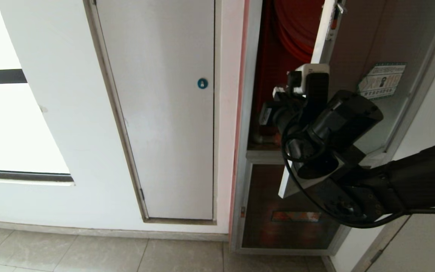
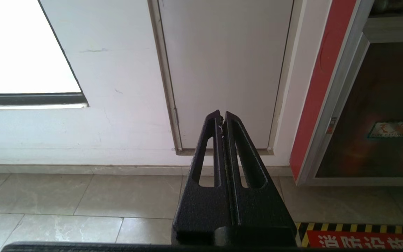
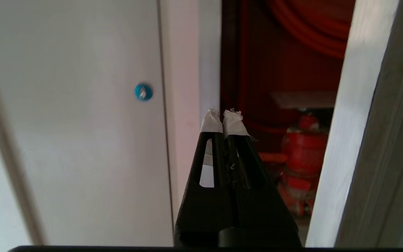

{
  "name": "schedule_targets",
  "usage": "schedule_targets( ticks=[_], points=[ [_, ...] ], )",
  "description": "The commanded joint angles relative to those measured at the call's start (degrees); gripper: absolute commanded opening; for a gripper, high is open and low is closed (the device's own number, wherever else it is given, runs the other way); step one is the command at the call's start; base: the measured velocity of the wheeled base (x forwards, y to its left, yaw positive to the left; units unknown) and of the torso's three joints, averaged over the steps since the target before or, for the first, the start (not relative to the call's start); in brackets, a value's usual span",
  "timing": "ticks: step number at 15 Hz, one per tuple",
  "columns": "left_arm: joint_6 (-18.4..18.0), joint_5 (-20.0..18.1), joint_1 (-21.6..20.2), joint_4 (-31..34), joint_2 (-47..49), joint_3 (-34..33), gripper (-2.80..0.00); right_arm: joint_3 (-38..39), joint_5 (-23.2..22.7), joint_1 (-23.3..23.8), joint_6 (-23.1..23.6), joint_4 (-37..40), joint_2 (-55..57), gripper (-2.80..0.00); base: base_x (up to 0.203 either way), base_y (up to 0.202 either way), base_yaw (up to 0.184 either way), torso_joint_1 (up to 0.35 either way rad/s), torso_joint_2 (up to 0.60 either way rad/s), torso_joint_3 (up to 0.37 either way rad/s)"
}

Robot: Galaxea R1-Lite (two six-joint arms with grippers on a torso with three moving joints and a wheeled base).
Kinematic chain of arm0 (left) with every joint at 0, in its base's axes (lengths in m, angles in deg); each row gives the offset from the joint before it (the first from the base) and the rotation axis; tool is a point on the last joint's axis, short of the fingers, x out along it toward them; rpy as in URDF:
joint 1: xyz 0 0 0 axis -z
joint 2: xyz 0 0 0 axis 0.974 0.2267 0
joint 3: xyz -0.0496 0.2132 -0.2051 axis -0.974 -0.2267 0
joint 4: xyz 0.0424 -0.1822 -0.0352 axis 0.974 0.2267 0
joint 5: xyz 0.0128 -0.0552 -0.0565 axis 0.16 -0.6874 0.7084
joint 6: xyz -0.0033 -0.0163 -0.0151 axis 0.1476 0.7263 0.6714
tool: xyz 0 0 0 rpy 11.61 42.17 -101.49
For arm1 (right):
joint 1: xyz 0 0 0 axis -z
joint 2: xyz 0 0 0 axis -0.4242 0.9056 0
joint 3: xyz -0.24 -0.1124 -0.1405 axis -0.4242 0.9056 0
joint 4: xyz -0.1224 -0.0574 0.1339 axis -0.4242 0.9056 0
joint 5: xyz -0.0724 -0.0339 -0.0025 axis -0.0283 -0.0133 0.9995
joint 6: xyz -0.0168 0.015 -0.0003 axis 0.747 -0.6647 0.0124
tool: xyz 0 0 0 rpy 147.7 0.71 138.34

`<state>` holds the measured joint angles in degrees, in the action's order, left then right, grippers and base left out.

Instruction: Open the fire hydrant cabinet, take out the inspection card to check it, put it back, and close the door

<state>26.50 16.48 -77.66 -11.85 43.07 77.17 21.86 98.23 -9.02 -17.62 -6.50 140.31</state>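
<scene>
The fire hydrant cabinet [image 1: 242, 151] stands open, and its red hose reel [image 1: 296, 26] shows in the gap. The door [image 1: 372, 45], dark glass with a hexagonal sticker [image 1: 381, 80], is swung out to the right. My right gripper [image 3: 223, 119] is shut and empty, and its taped tips point into the opening just left of the door's silver edge [image 3: 355, 105]. In the head view it sits at the opening [image 1: 268, 113]. Inside, a red valve [image 3: 304, 150] sits low. A pale flat sheet [image 3: 304, 99] lies above it, too blurred to tell whether it is the inspection card. My left gripper [image 2: 221, 117] is parked low, shut and empty.
A plain white door with a round blue lock [image 1: 202, 83] is left of the cabinet, and a bright window [image 1: 10, 124] lies further left. Below the opening is a dark glass panel with an orange label [image 1: 296, 216]. A striped red floor marking [image 2: 359, 238] lies before the cabinet.
</scene>
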Motion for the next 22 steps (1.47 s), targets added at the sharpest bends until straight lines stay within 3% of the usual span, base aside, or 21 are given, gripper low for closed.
schedule_targets(
  ticks=[1, 10, 22],
  points=[
    [0.0, 0.0, 0.0, -0.1, 0.1, -0.4, -2.80, -5.1, 2.2, 0.0, 0.8, -1.7, 4.6, -2.80, 0.000, 0.000, 0.000, 0.000, 0.00, 0.000],
    [0.0, 0.0, 0.0, -0.1, 0.1, -0.4, -2.80, -12.8, 2.6, 4.6, 1.0, -1.2, 6.1, -2.80, 0.000, 0.000, 0.000, 0.000, 0.00, 0.000],
    [0.0, 0.0, 0.0, 0.0, 0.1, -0.4, -2.80, -12.8, 2.5, 8.1, 1.7, -1.2, 5.3, -2.80, 0.000, 0.000, 0.000, 0.000, 0.00, 0.000]
  ],
)
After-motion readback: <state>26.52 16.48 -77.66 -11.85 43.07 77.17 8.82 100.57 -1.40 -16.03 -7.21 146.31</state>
